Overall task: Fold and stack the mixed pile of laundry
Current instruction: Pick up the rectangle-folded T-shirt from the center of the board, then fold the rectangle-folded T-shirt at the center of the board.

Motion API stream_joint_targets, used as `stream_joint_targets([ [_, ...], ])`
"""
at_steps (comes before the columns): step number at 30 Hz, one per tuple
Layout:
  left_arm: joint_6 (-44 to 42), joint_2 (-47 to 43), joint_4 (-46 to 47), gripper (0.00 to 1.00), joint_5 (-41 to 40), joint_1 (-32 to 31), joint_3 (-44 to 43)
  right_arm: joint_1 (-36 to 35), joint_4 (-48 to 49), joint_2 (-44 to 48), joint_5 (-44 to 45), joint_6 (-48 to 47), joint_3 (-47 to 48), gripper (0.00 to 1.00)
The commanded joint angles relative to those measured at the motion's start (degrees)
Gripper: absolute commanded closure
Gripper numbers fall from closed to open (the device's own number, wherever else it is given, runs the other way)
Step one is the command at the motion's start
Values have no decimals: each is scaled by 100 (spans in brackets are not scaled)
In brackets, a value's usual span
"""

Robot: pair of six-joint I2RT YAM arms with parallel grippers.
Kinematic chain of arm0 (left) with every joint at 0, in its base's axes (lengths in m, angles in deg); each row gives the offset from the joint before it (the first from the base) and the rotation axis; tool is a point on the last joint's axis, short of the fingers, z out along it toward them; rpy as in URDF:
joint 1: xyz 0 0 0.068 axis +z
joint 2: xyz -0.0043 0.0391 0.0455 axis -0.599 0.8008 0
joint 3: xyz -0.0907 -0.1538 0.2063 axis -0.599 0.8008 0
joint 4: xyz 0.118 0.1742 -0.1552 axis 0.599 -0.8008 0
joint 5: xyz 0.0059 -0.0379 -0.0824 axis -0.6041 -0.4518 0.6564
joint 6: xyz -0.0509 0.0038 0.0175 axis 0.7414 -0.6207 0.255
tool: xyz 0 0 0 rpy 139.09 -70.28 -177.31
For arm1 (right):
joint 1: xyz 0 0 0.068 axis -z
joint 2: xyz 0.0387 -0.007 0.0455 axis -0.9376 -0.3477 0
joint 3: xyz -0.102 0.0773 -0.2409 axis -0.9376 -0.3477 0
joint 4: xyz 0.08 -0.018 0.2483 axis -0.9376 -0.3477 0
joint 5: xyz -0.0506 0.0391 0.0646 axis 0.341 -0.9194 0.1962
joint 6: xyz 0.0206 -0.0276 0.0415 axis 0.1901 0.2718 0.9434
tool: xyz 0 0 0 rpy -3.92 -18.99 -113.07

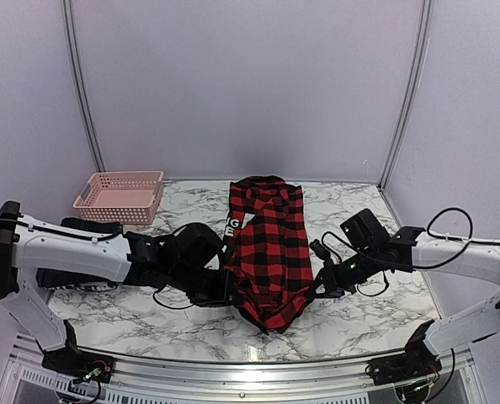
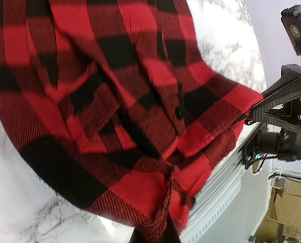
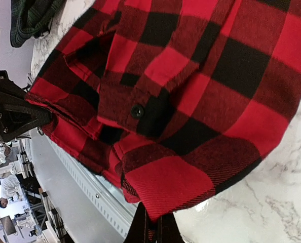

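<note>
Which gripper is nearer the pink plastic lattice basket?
Left. The left gripper pinches the red-and-black checked shirt at its left edge, toward the pink plastic lattice basket; the right gripper pinches its right edge, across the shirt from the basket.

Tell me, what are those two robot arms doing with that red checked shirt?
They are folding laundry. The red-and-black checked shirt lies on the marble table, folded narrow. The left tool and the right tool are each shut on its near end, one from either side. A pink basket sits at the back left.
</note>
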Motion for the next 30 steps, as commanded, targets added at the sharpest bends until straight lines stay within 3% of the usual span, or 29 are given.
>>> stream_joint_targets([
  [1, -458, 177, -367, 100, 295, 574, -343, 463, -151, -335, 94, -410, 683, 100],
  [16, -1227, 1662, -299, 100, 1344, 2459, -2369, 1859, -470, -2767, -28, -1320, 3455, 100],
  [23, -1358, 2881, -411, 100, 1633, 2916, -3724, 2238, -509, -3905, -189, -1444, 4632, 100],
  [30, -1415, 3680, -434, 100, 1675, 3192, -4418, 2298, -527, -4926, -235, -1447, 5519, 100],
])
